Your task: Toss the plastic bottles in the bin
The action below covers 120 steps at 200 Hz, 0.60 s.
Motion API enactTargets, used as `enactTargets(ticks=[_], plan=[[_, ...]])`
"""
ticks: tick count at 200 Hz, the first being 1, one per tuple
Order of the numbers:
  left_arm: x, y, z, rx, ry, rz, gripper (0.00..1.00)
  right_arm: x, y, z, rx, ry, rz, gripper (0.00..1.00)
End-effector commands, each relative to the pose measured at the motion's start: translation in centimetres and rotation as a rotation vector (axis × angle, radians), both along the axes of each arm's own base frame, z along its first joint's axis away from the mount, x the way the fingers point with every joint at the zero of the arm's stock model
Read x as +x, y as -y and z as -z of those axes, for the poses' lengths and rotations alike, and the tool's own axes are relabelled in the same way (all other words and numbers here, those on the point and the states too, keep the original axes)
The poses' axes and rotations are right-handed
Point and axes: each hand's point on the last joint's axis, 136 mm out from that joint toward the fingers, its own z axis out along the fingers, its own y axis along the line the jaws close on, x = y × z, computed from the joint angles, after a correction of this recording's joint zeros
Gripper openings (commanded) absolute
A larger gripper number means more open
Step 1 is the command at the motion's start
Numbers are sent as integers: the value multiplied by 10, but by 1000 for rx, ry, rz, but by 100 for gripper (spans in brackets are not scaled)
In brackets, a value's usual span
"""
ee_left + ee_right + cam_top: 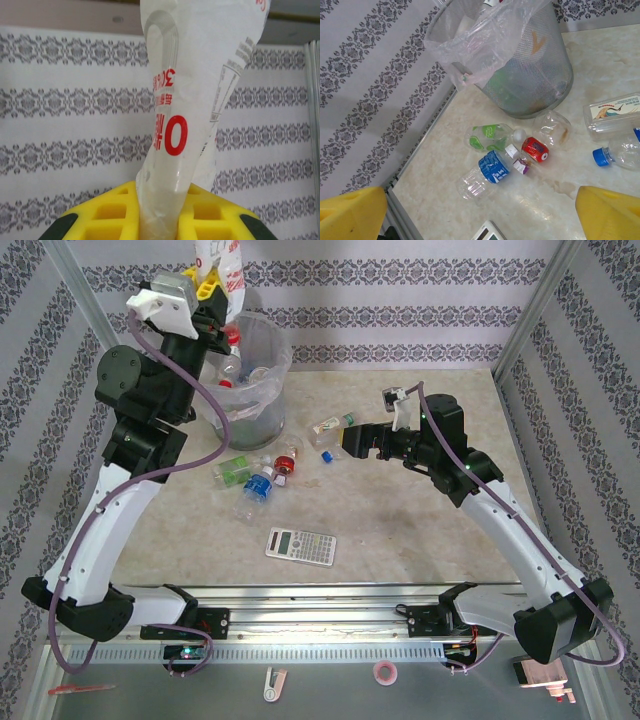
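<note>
A white plastic bottle (221,254) with red print is pinched between the yellow fingers (107,212) of the left end effector (208,284), raised high at the far left, above the bin (277,358) in the top view. The bin, round and grey and lined with a clear bag, stands at the far left of the counter (400,530). It has several bottles inside, one with a red cap (232,337).

More bottles lie on their sides on the counter just near of the bin. A green-labelled bottle (235,470), a blue-labelled bottle (258,487) and a red-labelled bottle (288,460) lie close together. Further right are a bottle with a picture label (330,427) and a blue-capped bottle (620,152).

The right end effector (352,440) is just right of these, its yellow fingers (350,215) spread wide with nothing between them.

A grey calculator (300,545) lies flat, nearer than the bottles.
</note>
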Motion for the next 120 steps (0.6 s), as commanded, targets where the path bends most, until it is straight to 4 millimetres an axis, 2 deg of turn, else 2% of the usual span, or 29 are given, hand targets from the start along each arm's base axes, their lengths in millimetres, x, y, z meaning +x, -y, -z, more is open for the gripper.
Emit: enactTargets(ticks=[1,30,65,93,120], plan=[[-25,-11,-45,-38,200,-11,8,5,0,-9,-8,46,-4,97],[-27,-10,-57,-44,253,-9,8,8,-1,-7,-14,45,-10,97],[-19,-7,-58,-37,271,-21,7,14,-2,-7,-18,43,-15,97],[-3,-7,-51,-36,246,-26,7,19,-3,-5,-19,37,-18,97],[27,-13,-35,-50,189,-38,7,23,-4,-3,-10,22,-26,97]])
